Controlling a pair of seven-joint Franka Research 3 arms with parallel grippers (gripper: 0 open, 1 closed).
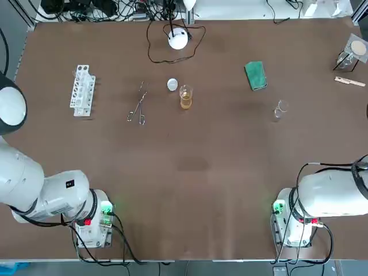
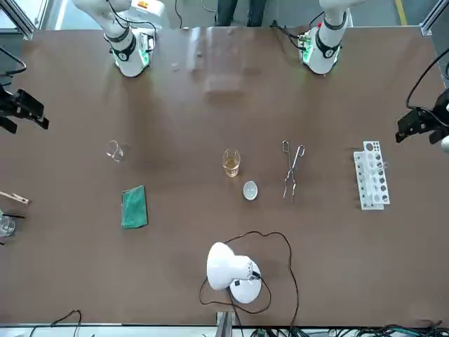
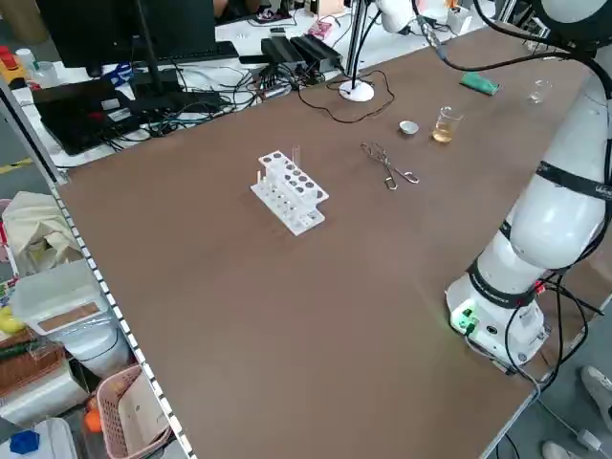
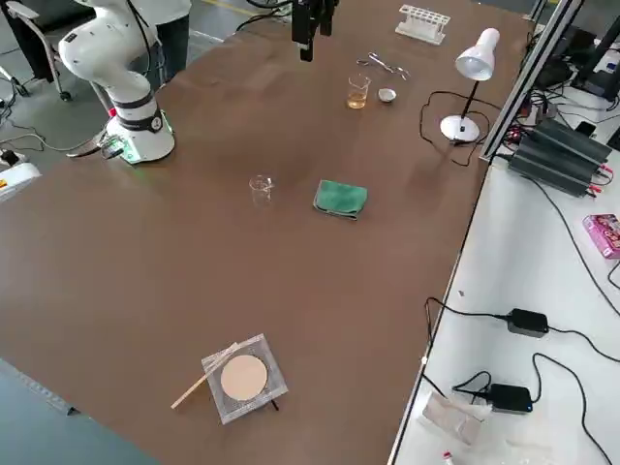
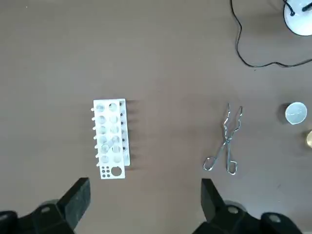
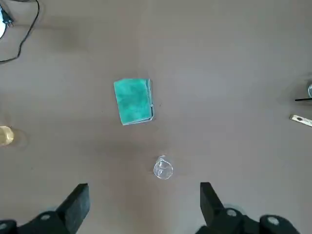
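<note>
My left gripper [image 5: 145, 201] hangs open and empty high above the table's left part. Below it are a white test tube rack [image 5: 111, 139] and metal tongs [image 5: 226, 141]. My right gripper [image 6: 144, 200] is also open and empty, raised over the right part. A small empty glass beaker [image 6: 163, 168] stands nearest under it, with a folded green cloth [image 6: 134, 101] a little farther off. Near the table's middle stand a beaker of amber liquid [image 1: 185, 96] and a small white cap [image 1: 172, 84].
A white desk lamp [image 1: 178, 38] with a looping black cable stands at the far middle edge. At the far right lie a square wire gauze with a tan centre [image 1: 357, 49] and a wooden stick [image 1: 349, 81]. Both arm bases [image 1: 95, 221] sit at the near edge.
</note>
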